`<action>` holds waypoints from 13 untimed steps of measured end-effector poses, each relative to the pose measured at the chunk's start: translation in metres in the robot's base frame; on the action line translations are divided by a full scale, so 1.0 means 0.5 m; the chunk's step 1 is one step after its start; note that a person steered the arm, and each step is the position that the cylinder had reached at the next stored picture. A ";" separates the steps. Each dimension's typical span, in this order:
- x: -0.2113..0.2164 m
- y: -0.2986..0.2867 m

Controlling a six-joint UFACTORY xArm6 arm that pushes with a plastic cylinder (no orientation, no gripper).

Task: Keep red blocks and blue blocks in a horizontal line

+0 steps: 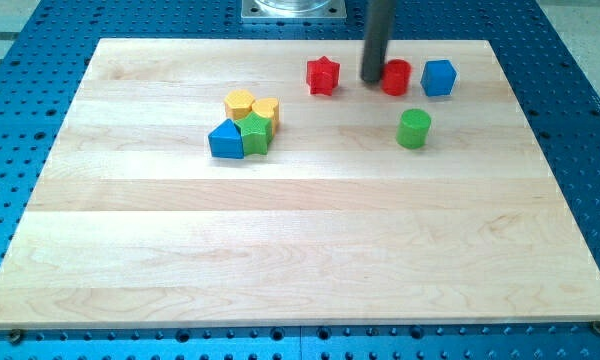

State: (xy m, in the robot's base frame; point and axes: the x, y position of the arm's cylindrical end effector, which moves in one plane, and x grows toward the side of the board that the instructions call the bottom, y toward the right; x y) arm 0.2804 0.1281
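Note:
A red star block lies near the view's top, middle. A red round block lies to its right, and a blue cube-like block sits right of that, all roughly in one row. A second blue block, house-shaped, lies lower at the left in a cluster. My tip rests on the board between the red star and the red round block, touching or nearly touching the round block's left side.
The cluster holds two yellow blocks and a green block next to the blue one. A green cylinder stands below the red round block. The wooden board lies on a blue perforated table.

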 end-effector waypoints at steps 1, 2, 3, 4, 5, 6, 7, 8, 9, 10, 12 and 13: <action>-0.014 -0.067; -0.016 -0.095; 0.085 -0.123; 0.058 -0.256; -0.009 -0.320; 0.018 -0.204; 0.048 -0.111; 0.123 -0.199; 0.294 -0.193; 0.362 -0.359; 0.319 -0.384; 0.296 -0.481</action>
State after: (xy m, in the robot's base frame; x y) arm 0.4286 -0.1125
